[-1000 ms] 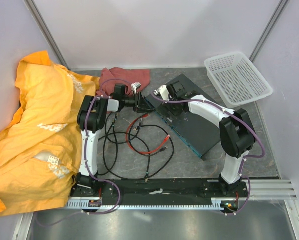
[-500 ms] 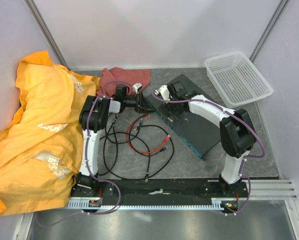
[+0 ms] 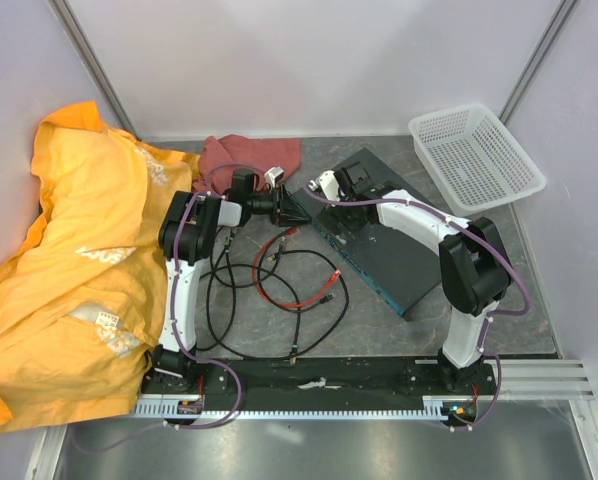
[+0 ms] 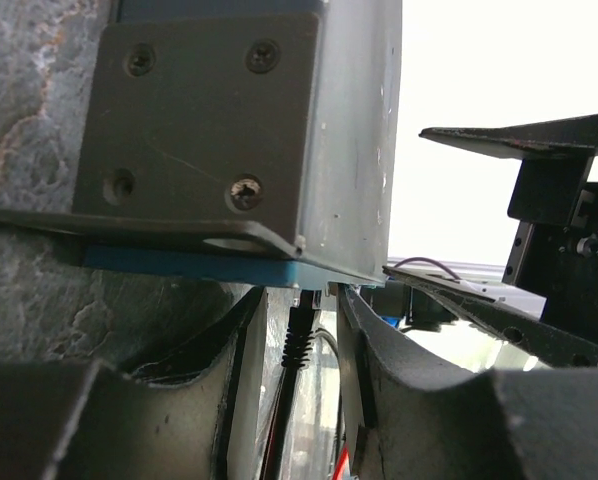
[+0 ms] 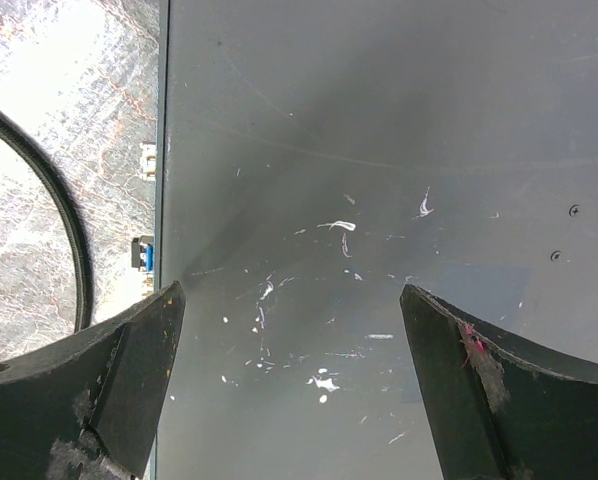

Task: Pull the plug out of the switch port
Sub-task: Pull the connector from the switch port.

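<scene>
Switch (image 3: 384,245) flat on table (image 3: 389,330), right of centre, teal edge facing left side. Black plug (image 4: 300,335) seated in port on that edge, near corner. Left gripper (image 4: 301,305) half open, straddling plug, sliver of gap each side, nothing gripped yet. Right gripper (image 5: 291,290) spread wide over switch top, empty (probably bracing; contact hard to call). Grasp step, looks like. Next: pinch plug body, pull straight out along cable line, stop switch sliding. Loose cables (image 3: 279,280) coiled just beside.
</scene>
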Robot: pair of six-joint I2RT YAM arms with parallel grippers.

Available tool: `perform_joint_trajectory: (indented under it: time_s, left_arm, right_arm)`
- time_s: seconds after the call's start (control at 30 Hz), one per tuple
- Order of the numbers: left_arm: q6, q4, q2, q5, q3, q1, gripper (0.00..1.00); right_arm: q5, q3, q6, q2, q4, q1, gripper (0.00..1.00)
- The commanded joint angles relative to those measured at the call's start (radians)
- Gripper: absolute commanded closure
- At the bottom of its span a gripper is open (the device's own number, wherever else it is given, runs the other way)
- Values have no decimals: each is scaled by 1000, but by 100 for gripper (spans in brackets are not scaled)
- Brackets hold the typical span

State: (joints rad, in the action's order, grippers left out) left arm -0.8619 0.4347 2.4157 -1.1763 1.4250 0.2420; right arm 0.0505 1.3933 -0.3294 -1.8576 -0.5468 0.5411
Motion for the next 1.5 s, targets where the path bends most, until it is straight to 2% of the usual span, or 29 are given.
perform_joint_trajectory:
  time_s: [0.0,0.17,0.3,0.47,0.77,1.47]
  left_arm:
    - [-57,22,17,52,2,10,60]
    - [-89,52,19,58,-15,14,63]
    - [-92,56,20,56,-12,14,72]
    - [-95,64,19,55,-15,14,77]
    - [-78,68,-4,44,-49,3,98]
    - [44,-2,-58,6,-132,-38,98]
  right_arm:
    - [9,33,-5,-14,-1,-1,2]
    - [8,41,-5,-23,-2,-3,2]
    - [8,44,-7,-26,-1,-1,2]
    - [6,47,-7,-29,-1,-1,2]
    - [3,61,-8,-37,-1,-1,2]
    - [-15,32,-10,-25,4,2,2]
